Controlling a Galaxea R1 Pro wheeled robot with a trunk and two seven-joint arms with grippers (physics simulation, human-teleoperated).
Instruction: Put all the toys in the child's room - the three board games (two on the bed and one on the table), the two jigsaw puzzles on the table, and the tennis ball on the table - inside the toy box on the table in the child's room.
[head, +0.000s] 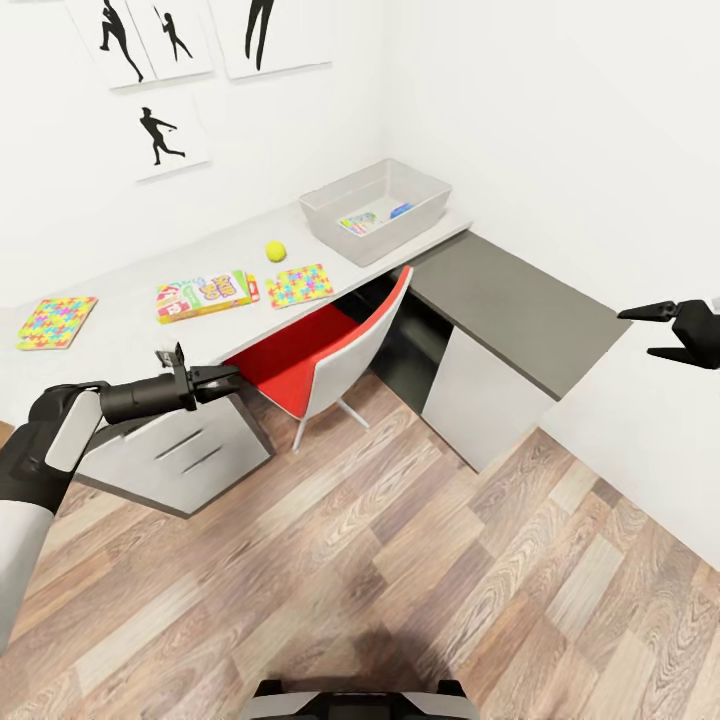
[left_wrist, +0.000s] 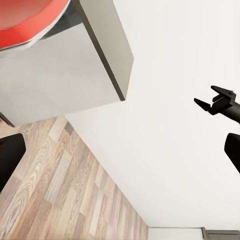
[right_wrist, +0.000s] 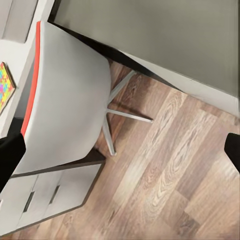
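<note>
Toy box (head: 330, 222) contents hard to read from the head view: two small flat items lie in it, one with blue showing (head: 401, 210), one multicoloured (head: 358, 222); I cannot tell which games they are. Far-left jigsaw puzzle (head: 56, 322) sits near the frame edge.

Table (head: 120, 310): light-grey top along a white wall hung with black silhouette prints (head: 158, 137); lower dark-grey section (head: 520, 300) turns the corner at the right. Toy box stands at the light top's right end, beside the dark section. Tennis ball (head: 276, 250) lies left of the box, apart from it. Second jigsaw puzzle (head: 299, 285) lies just in front of the ball; a board game (head: 206, 295) with red and yellow print lies beside it. Red-and-white chair (head: 325, 355) is tucked under the table; wood-plank floor (head: 400, 560).

My left gripper (head: 228, 378) hangs in front of the white drawers (head: 185, 450), fingers spread apart, nothing between them. My right gripper (head: 660, 332) hangs beyond the dark section's end, fingers spread apart, holding nothing
</note>
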